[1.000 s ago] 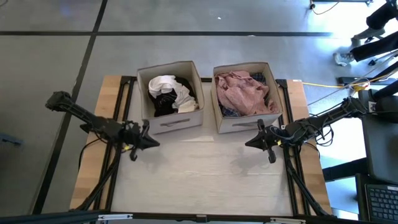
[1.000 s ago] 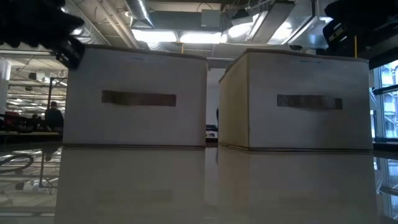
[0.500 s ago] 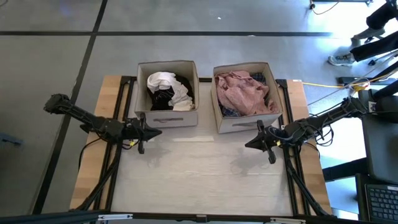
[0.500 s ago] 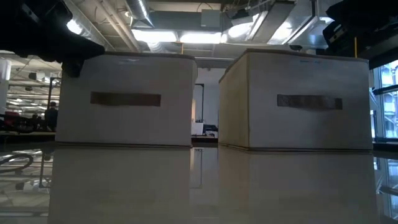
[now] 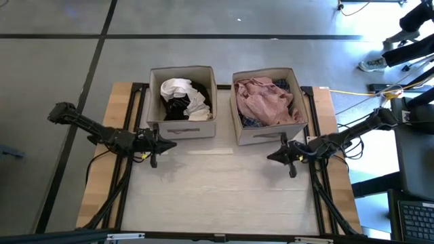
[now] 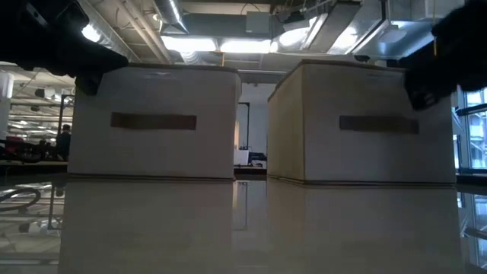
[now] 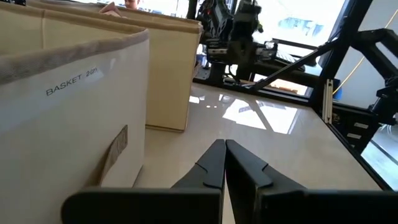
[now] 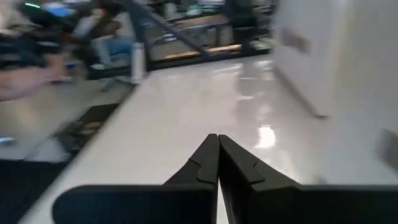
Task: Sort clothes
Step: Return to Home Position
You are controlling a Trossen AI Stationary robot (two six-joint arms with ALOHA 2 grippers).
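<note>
Black and white clothes [image 5: 182, 98] lie in the left beige box [image 5: 203, 130]. Dusty-pink clothes [image 5: 268, 102] with a bit of blue plaid [image 5: 249, 123] lie in the right beige box [image 5: 271, 135]. My left gripper [image 5: 171, 144] is shut and empty, well above the table, near rim height, just in front of the left box's front wall [image 7: 93, 124]. My right gripper [image 5: 271, 156] is shut and empty, well above the table, in front of the upper part of the right box's near right corner. Both boxes stand on their bases in the low view [image 6: 156, 122] [image 6: 365, 122].
The pale tabletop [image 5: 224, 190] in front of the boxes lies open. Black frame rails [image 5: 135, 108] run along the table's left and right sides. A narrow gap [image 6: 251, 144] separates the two boxes. People and equipment show in the room beyond the table.
The left box has turned square to the table's edge and slid a little toward the far left. My left gripper has gone toward the far edge, up to the box's front. My right arm has come lower in the low view; its gripper stays shut.
</note>
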